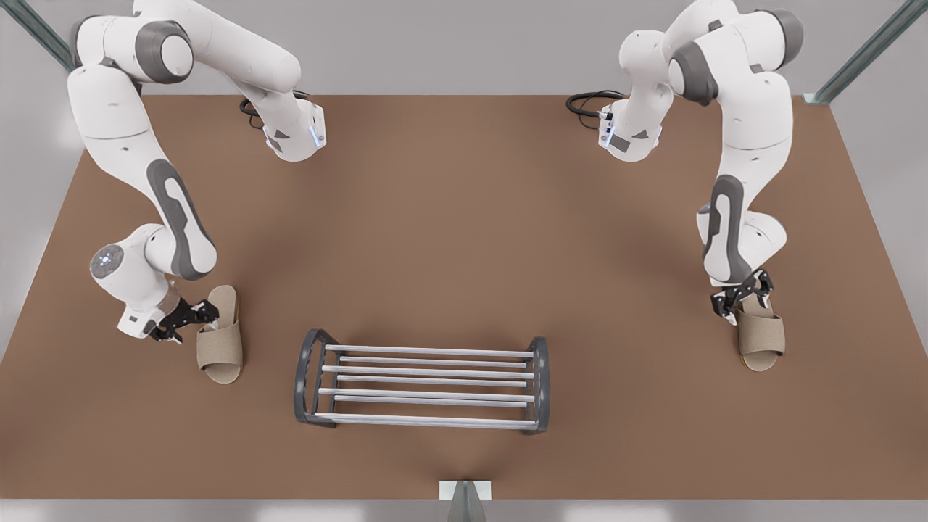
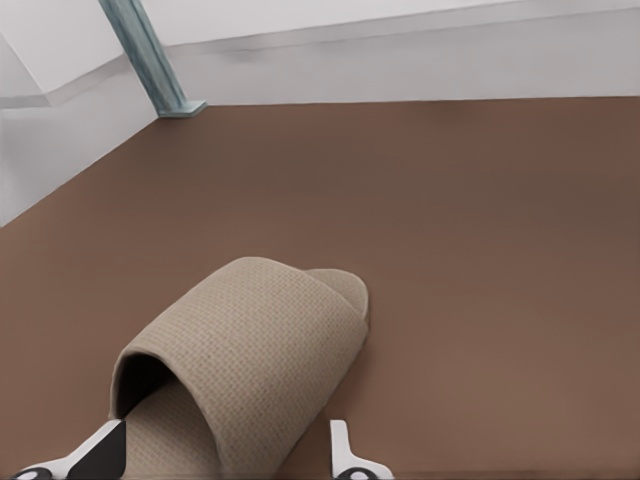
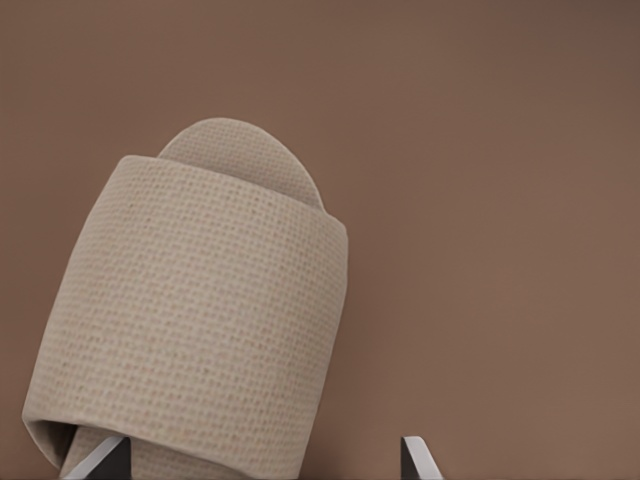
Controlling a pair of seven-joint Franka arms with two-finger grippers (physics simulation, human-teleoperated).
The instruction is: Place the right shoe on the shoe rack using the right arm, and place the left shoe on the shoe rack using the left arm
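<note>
Left shoe (image 1: 220,337) lay flat on the table (image 1: 464,217) just ahead of my left end effector (image 1: 193,319). Its heel end sat between my spread fingers (image 2: 342,447), toe pointing away from me. That end effector was released, holding nothing. I had it straddling the heel because, as I judged it, the open back is the easiest part to pinch before a lift.

The right shoe (image 1: 761,341) lay the same way under my right end effector (image 1: 741,301), heel nearest me and toe away. That end effector was released too. One finger (image 3: 412,457) stood clear of the shoe's side, the other near the strap's opening, and I could not tell whether it touched.

The rack (image 1: 428,353) stood between my two end effectors, well apart from both and bare of shoes, so each shoe had yet to be gripped and carried inward.

My left arm was folded low, its wrist tipped nearly level, reaching the shoe from the side away from the rack. My right arm came down steeply from above, its wrist close to vertical over the heel.
</note>
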